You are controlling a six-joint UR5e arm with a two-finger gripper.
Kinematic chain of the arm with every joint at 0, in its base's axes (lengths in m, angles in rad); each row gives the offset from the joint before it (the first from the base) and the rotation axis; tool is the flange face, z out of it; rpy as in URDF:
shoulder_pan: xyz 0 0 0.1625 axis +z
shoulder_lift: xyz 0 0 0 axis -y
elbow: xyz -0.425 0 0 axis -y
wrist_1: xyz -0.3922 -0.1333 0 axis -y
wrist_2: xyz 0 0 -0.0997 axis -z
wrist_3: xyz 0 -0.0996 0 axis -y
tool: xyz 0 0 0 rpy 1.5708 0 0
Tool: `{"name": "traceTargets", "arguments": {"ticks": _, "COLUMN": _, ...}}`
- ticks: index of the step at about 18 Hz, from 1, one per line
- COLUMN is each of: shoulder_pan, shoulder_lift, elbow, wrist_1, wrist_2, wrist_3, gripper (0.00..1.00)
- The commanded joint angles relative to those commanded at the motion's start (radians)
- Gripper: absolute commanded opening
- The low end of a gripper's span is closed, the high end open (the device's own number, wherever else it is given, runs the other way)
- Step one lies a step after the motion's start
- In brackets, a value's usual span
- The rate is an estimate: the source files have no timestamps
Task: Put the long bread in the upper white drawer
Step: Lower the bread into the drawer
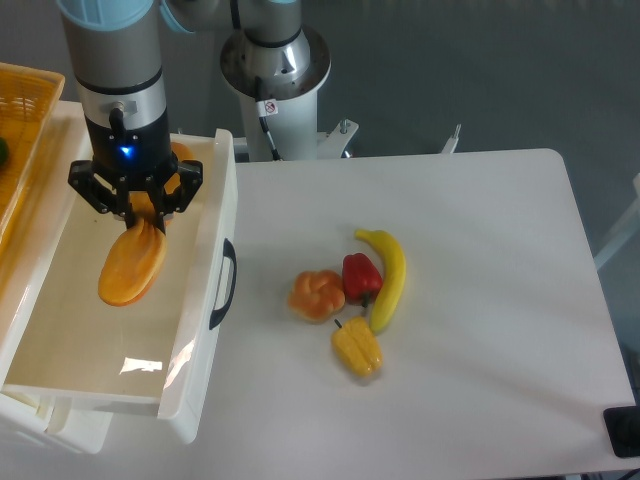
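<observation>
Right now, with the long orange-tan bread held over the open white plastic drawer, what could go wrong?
1. The two-finger gripper pinches the smooth orange-tan long bread only at its upper end, so the loaf hangs tilted and might slip or swing out early.
2. The glossy white plastic drawer has tall walls near the gripper; a sideways move could knock the fingers or the loaf against the wall with the black curved handle.

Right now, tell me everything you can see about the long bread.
The long bread is a smooth, orange-tan, flattish loaf with rounded ends. It hangs tilted inside the upper white drawer, upper end pinched by the tool, lower end pointing toward the drawer's left side. Whether it touches the drawer floor cannot be told.
</observation>
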Motion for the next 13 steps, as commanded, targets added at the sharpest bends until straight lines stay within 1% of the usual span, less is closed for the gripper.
{"name": "traceTargets", "arguments": {"ticks": 2, "shoulder_pan": 0.0, "shoulder_lift": 0.0, "elbow": -0.002, "wrist_1": 0.008, "wrist_2": 0.0, "wrist_3": 0.0, "gripper": 0.43}}
{"name": "traceTargets", "arguments": {"ticks": 3, "shoulder_pan": 0.0, "shoulder_lift": 0.0, "elbow": -0.002, "wrist_1": 0.011, "wrist_2": 0.0, "wrist_3": 0.0, "gripper": 0.45}}
{"name": "traceTargets", "arguments": {"ticks": 6, "shoulder_pan": -0.002, "shoulder_lift": -0.002, "elbow": -0.002, "wrist_1": 0.02, "wrist_2": 0.003, "wrist_3": -0.002, "gripper": 0.45}}
{"name": "traceTargets", "arguments": {"ticks": 13, "shoulder_pan": -0.009, "shoulder_lift": -0.005, "elbow": -0.006, "wrist_1": 0.02, "wrist_2": 0.002, "wrist_3": -0.002, "gripper": 0.48}}
